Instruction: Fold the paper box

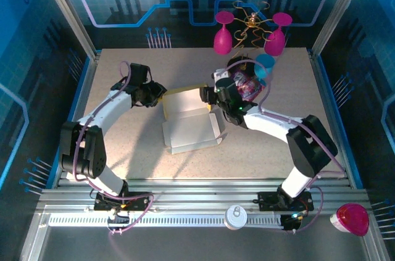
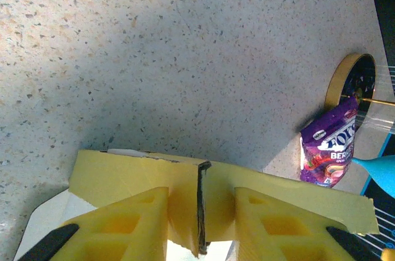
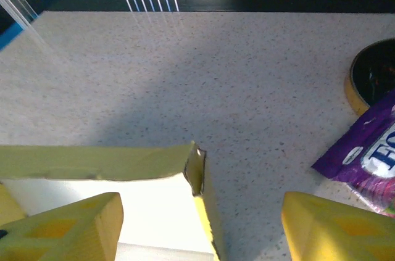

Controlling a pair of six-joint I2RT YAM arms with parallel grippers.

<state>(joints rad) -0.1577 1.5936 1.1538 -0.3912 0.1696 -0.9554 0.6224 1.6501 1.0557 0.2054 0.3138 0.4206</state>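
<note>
While my left gripper (image 2: 200, 202) pinched the paper box (image 1: 190, 124) wall and my right gripper (image 3: 202, 205) gaped astride its corner, that unheld corner could have sprung apart.

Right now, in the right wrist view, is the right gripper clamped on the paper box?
No: the right gripper stands open astride the paper box corner, bare table showing beside one finger.

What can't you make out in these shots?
Top view: far corners of the paper box, under the left gripper and right gripper.
Left wrist view: most of the box's inside, behind its wall and fingers.
Right wrist view: lettering on the snack packet, cut off by the edge.
</note>
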